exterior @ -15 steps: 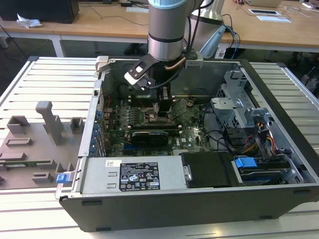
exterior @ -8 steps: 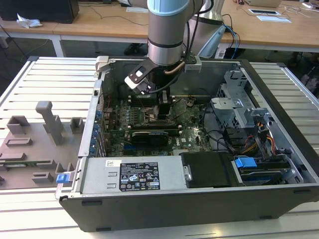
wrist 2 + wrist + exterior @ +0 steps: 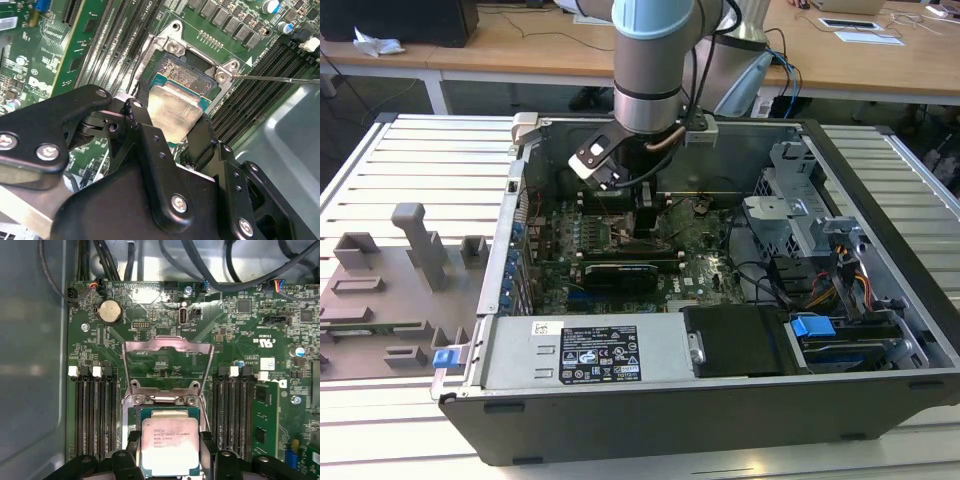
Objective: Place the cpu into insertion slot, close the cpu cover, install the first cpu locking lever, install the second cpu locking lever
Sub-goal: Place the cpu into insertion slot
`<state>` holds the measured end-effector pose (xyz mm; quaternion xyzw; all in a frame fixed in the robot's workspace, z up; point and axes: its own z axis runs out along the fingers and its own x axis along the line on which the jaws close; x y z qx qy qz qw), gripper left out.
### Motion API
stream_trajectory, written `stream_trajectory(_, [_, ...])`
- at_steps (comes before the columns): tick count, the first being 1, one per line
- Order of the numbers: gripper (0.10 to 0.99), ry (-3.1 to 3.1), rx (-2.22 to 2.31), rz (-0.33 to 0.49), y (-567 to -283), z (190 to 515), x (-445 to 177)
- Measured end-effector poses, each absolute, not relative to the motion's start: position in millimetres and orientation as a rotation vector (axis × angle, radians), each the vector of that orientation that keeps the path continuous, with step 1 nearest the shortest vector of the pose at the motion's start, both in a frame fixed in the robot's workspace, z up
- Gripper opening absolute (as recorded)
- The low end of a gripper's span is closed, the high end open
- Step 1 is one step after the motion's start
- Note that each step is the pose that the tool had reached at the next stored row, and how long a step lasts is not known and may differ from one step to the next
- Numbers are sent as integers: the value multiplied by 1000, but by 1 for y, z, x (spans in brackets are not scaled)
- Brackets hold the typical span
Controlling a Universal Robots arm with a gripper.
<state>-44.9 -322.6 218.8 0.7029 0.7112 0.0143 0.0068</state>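
Note:
The cpu (image 3: 169,444), a flat silver-topped square on a green base, sits between my black fingers (image 3: 131,447) in both wrist views. My gripper (image 3: 170,452) is shut on the cpu (image 3: 172,112) and holds it just over the insertion slot (image 3: 187,72), whose brownish contacts show beyond the chip's edge. Whether the chip touches the slot I cannot tell. The cpu cover (image 3: 167,345) stands flipped up and open behind the slot. A thin metal lever rod (image 3: 280,78) runs beside the slot. In the exterior view my gripper (image 3: 645,218) reaches down onto the green motherboard (image 3: 610,245).
Long black memory slots (image 3: 95,410) flank the socket on both sides. A coin battery (image 3: 110,312) and black cables (image 3: 210,270) lie beyond the cover. The open case holds a power supply (image 3: 585,350) and a drive cage (image 3: 800,215). A grey fixture (image 3: 410,250) stands on the table.

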Motion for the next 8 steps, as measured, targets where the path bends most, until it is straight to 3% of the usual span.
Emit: stream_trajectory(8, [545,2203,2219,44,-322,206,-50])
